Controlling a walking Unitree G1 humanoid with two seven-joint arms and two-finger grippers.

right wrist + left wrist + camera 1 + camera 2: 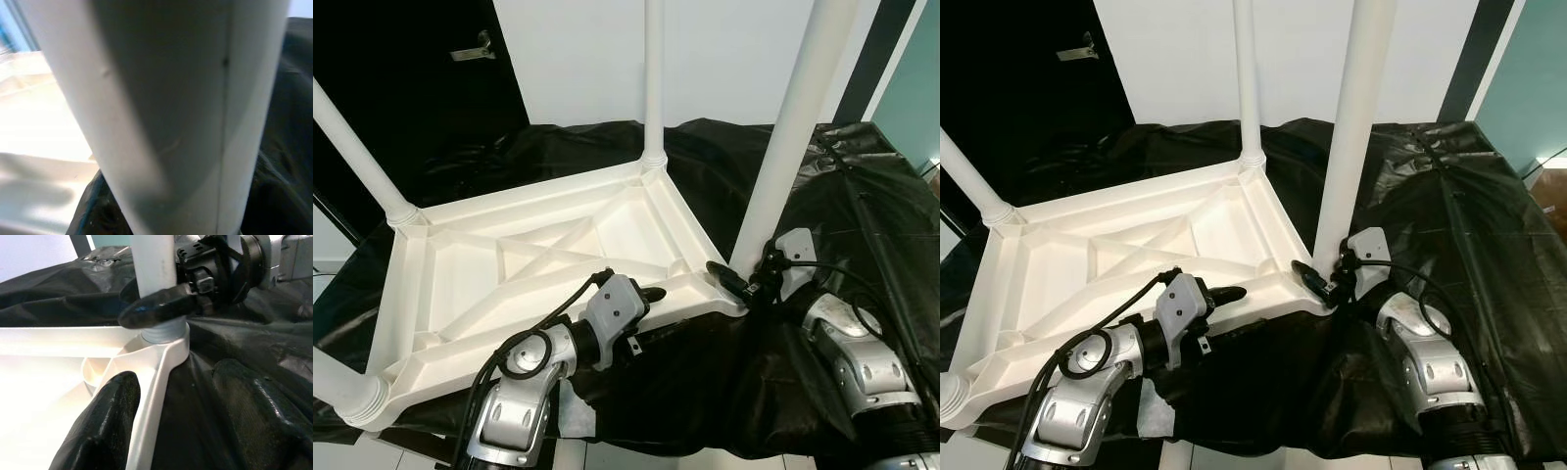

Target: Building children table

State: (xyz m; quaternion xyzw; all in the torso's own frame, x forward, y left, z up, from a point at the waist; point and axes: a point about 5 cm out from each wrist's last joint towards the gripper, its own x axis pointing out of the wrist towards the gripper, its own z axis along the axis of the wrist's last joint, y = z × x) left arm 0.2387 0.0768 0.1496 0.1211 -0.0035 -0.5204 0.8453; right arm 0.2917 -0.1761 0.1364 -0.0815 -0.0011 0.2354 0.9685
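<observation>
White plastic tabletop, inverted, ribbed underside up, lying on black sheeting that covers the table. Far-left leg seated in its corner socket, leaning up and out to the left; near-left corner socket at the lower edge of the head views. Left gripper: jaws apart, straddling the tabletop's near rim, one finger inside the rim, the other over the sheeting. Far-right leg upright in its socket. Near-right leg standing in the near-right corner socket. Right gripper: jaws open around the base of the near-right leg, just above the socket.
</observation>
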